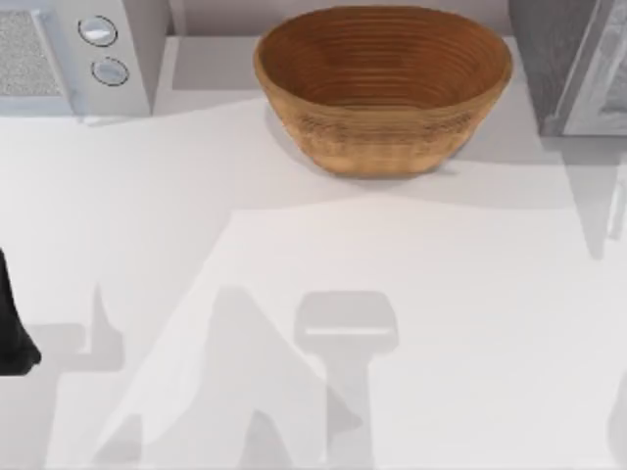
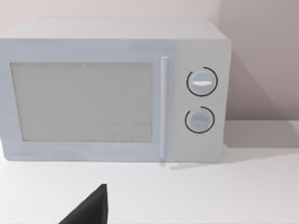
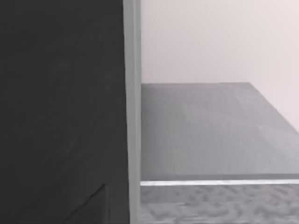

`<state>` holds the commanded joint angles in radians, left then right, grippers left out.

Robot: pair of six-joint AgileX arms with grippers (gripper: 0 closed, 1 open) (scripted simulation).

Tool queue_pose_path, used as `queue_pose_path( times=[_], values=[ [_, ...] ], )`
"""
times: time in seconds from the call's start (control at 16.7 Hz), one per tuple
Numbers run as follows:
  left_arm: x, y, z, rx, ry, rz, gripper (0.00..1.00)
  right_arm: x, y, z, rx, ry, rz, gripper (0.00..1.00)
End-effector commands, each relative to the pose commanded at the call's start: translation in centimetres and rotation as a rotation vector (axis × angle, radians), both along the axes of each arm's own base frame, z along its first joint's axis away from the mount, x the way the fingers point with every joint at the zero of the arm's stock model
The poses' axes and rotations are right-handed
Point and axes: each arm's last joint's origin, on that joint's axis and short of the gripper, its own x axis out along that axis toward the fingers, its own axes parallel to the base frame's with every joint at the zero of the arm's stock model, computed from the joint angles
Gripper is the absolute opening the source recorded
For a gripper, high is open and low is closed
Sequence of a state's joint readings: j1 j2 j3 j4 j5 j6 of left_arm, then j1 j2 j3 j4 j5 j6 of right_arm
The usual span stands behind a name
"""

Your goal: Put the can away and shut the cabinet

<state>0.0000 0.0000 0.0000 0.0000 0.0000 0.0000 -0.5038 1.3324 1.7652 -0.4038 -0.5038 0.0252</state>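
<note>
Can: its position cannot be established from these views, and neither set of jaws can be confirmed as holding it.

Left gripper [image 2: 91, 209]: a dark tip is visible low in the left wrist view. Whether the jaws are open or closed cannot be told. The microwave [image 2: 112, 91] stands ahead of the jaws, well apart, door shut. The left arm [image 1: 14, 333] sits at the left edge of the bench [image 1: 470, 323].

Right gripper [image 3: 88, 209]: a faint dark tip against a dark panel [image 3: 60, 102]. Jaw state cannot be told. Ahead of these jaws, near, lies the bare grey outer top of the cabinet [image 1: 573, 69]; whether the cabinet is open cannot be told.

Woven bowl [image 1: 382, 88]: stands at the back of the bench between the microwave and the cabinet, with nothing seen inside it.

Handling assessment, as judgement:
- A small drink can is likely light, thin-walled and smooth.
- It should be taken across the side wall at about mid-height, jaws square to the body, clear of the top rim.
- Excess pressure may dent it; too little may let it slip or roll.

Task status, as judgement: the closing step is not yet done.
</note>
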Motion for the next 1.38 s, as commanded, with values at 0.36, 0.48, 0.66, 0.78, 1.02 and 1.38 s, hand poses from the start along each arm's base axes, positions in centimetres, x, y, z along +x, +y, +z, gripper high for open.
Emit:
queue_pose_path(
  times=[0.36,0.48,0.66,0.78,1.02,1.38],
  values=[
    [0.0,0.0,0.0,0.0,0.0,0.0,1.0,1.9,10.5,0.1,0.009,-0.008,0.001,1.0],
    [0.0,0.0,0.0,0.0,0.0,0.0,1.0,1.5,13.6,0.0,0.011,-0.004,-0.003,1.0],
    [0.0,0.0,0.0,0.0,0.0,0.0,1.0,0.5,17.5,-0.3,0.01,0.008,-0.008,1.0],
    [0.0,0.0,0.0,0.0,0.0,0.0,1.0,-0.2,19.2,-0.5,0.007,0.017,-0.01,1.0],
    [0.0,0.0,0.0,0.0,0.0,0.0,1.0,-0.7,20.4,-0.7,0.003,0.024,-0.01,1.0],
    [0.0,0.0,0.0,0.0,0.0,0.0,1.0,-0.2,19.5,-0.1,0.003,0.003,-0.045,1.0]
  ],
)
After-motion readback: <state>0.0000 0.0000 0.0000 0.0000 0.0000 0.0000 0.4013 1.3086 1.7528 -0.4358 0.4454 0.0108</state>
